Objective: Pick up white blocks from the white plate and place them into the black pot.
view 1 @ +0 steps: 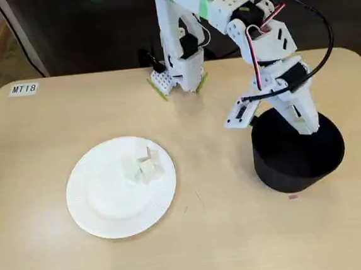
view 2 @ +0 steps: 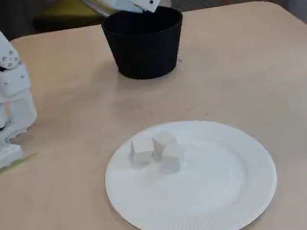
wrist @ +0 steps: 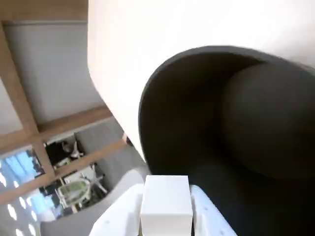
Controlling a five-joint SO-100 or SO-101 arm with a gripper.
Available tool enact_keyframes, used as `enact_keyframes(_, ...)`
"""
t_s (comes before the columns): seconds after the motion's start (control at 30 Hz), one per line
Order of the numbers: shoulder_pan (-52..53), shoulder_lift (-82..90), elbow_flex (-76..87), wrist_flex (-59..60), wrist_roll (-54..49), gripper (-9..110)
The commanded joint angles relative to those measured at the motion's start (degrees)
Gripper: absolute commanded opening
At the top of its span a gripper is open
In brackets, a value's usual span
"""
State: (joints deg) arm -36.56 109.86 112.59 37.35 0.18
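Note:
The black pot (view 1: 299, 153) stands at the right of the table in a fixed view. My gripper (view 1: 304, 124) hangs over the pot's rim, shut on one white block (wrist: 166, 201). The wrist view shows that block pinched between my fingers (wrist: 209, 216) above the pot's dark inside (wrist: 216, 123). Three white blocks (view 2: 155, 150) lie bunched together on the white plate (view 2: 211, 198), toward its far right part. In the fixed view from behind, the same blocks (view 1: 144, 165) sit near the left side of the plate (view 1: 104, 198). From the front my gripper (view 2: 141, 8) tilts over the pot (view 2: 145, 47).
The arm's white base (view 1: 177, 66) is fixed at the table's far edge, with cables looping above it. A label reading MT18 (view 1: 23, 88) is stuck at the far left corner. A small pink mark (view 1: 293, 196) lies just in front of the pot.

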Motion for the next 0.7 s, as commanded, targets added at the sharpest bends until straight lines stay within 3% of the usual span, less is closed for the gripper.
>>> enact_keyframes(0.0, 1.49, 0.70, -0.35, 0.97, -1.85, 25)
enact_keyframes(0.2, 2.55, 0.44, -0.35, 2.90, -1.58, 27)
enact_keyframes(0.37, 6.77, 1.67, -2.81, 9.32, -1.41, 6)
enact_keyframes(0.5, 19.16, 6.06, -4.57, 22.59, -3.34, -2)
enact_keyframes(0.67, 37.00, 9.58, -4.57, 33.22, -8.35, -2)
